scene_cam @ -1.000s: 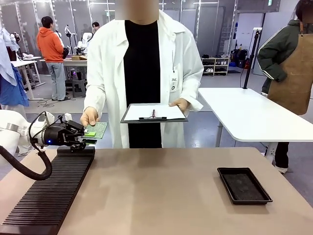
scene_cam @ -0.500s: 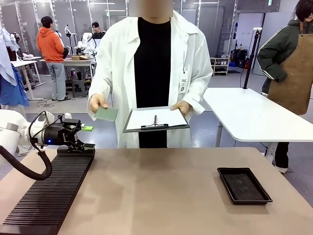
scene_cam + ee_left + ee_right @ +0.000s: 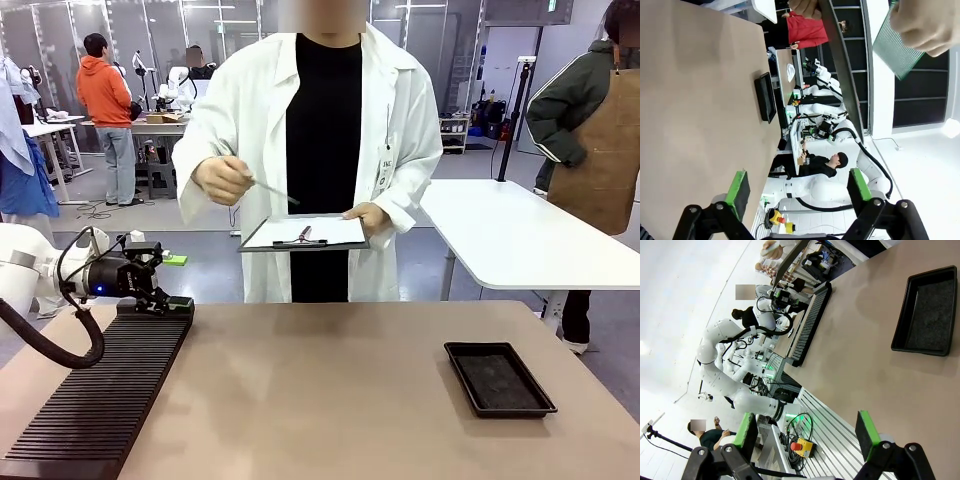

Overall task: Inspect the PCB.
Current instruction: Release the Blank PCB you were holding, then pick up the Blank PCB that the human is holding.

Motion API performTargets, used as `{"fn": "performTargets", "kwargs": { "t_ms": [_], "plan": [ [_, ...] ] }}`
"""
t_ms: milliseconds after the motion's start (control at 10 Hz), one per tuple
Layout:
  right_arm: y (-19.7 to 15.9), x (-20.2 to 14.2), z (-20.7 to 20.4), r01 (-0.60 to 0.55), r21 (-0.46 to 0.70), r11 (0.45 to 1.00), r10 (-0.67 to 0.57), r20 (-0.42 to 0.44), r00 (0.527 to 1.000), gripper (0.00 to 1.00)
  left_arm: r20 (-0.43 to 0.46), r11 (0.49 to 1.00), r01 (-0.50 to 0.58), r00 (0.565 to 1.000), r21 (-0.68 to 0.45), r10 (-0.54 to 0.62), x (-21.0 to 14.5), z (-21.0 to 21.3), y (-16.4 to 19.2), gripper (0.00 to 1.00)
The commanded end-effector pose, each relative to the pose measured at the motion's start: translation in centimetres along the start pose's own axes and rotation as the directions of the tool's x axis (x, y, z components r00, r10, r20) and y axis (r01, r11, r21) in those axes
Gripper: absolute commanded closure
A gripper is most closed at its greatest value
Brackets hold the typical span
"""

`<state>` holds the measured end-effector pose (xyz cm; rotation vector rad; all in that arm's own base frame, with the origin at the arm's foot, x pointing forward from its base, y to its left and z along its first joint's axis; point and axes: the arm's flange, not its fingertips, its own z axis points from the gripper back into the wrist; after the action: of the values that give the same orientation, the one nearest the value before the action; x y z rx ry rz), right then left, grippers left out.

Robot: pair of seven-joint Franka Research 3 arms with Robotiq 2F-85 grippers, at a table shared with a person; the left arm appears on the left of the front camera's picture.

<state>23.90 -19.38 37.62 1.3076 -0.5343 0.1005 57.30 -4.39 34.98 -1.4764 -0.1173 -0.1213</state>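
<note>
PCB (image 3: 892, 50) seemingly above clipboard (image 3: 300, 233)

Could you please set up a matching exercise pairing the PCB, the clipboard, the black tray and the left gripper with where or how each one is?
1. PCB
2. clipboard
3. black tray
4. left gripper

A. empty, on the table
B. open, holding nothing
C. raised in the person's hand
D. held flat at the person's waist

Pairs: 1-C, 2-D, 3-A, 4-B.

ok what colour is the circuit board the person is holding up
The board is green with fine pale dots; clearest in the left wrist view.
</note>
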Motion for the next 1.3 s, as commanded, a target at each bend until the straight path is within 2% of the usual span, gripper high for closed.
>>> {"fn": "performTargets", "kwargs": {
  "t_ms": [0, 900, 1000, 1200],
  "plan": [
    [0.0, 0.2, 0.1, -0.020, 0.010, 1.000, 0.020, 0.012, 1.000, 0.00, -0.006, 1.000, 0.003, 1.000, -0.006, -0.003, 0.3, -0.1, 0.1, 0.00],
    [0.0, 0.2, 0.1, -0.020, 0.010, 1.000, 0.020, 0.012, 1.000, 0.00, -0.001, 1.000, -0.001, 1.000, -0.001, 0.001, 0.0, 0.0, 0.1, 0.00],
    [0.0, 0.2, 0.1, -0.020, 0.010, 1.000, 0.020, 0.012, 1.000, 0.00, -0.031, 0.999, 0.003, 1.000, -0.043, -0.004, 0.1, 1.2, -1.8, 0.00],
    [0.0, 0.2, 0.1, -0.020, 0.010, 1.000, 0.020, 0.012, 1.000, 0.00, -0.031, 0.999, 0.023, 0.999, -0.031, -0.024, -1.5, 5.2, -4.8, 0.00]
  ]
}}
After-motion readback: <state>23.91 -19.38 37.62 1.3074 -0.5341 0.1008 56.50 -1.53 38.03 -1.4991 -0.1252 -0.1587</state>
